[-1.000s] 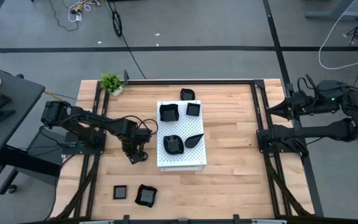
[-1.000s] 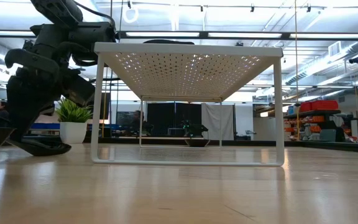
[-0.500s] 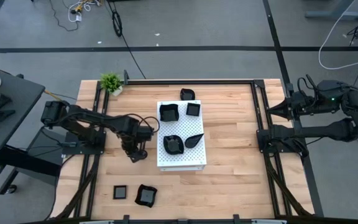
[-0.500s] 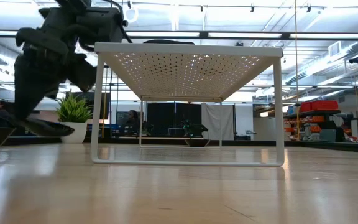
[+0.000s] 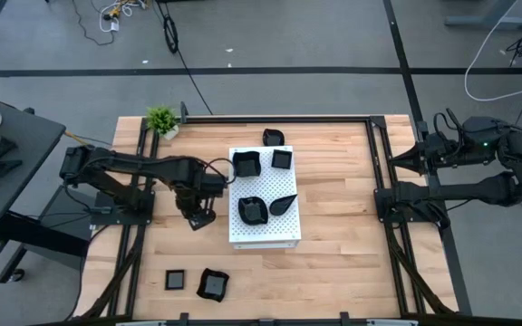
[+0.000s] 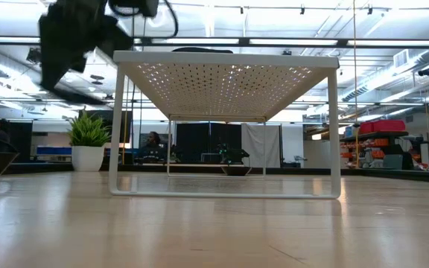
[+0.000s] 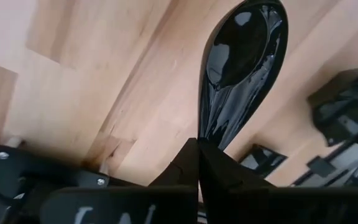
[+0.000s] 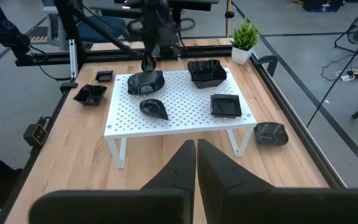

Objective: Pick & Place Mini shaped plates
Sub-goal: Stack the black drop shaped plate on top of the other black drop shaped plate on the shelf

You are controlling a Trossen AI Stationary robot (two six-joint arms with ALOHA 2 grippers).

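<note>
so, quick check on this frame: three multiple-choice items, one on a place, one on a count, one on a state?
1. The potted plant stands:
A. on the white board
B. at a table corner on the left arm's side
C. beside the right arm's base

2. Black plates lying on the white board:
A. two
B. four
C. six

3. The left gripper is:
A. open over the board
B. shut on nothing
C. shut on a teardrop plate

Answers:
1. B: the high view shows the potted plant on the table at that corner.
2. B: four lie on the white board.
3. C: the left gripper pinches the narrow end of the teardrop plate.
</note>
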